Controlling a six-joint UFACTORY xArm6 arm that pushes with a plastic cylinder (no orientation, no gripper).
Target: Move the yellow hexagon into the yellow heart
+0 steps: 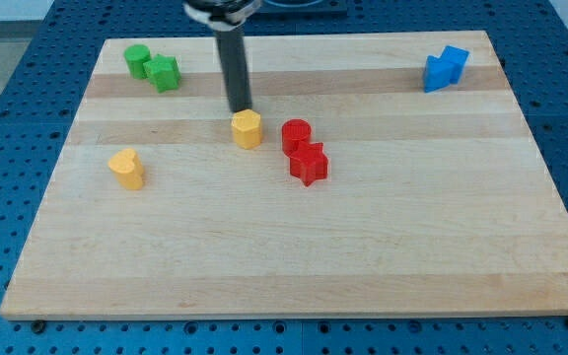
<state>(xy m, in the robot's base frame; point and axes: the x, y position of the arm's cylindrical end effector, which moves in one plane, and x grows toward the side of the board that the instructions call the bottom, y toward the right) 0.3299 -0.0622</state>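
Yellow hexagon (pixel 248 128) — red blocks (pixel 304 151) right, tip (pixel 240 108) above.

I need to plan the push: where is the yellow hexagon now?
The yellow hexagon sits left of the board's centre, directly below my tip, with the red blocks just right and the yellow heart farther lower-left.

1. No text, label, brand, number or sign can be read anywhere in the camera view.
2. The wooden board (pixel 294 247) is seen to carry only plain grain; no marking is noted on it.
3. The faces of the coloured blocks are seen as unmarked.
4. The blue perforated surface (pixel 28 59) around the board shows only holes; nothing legible is recorded.
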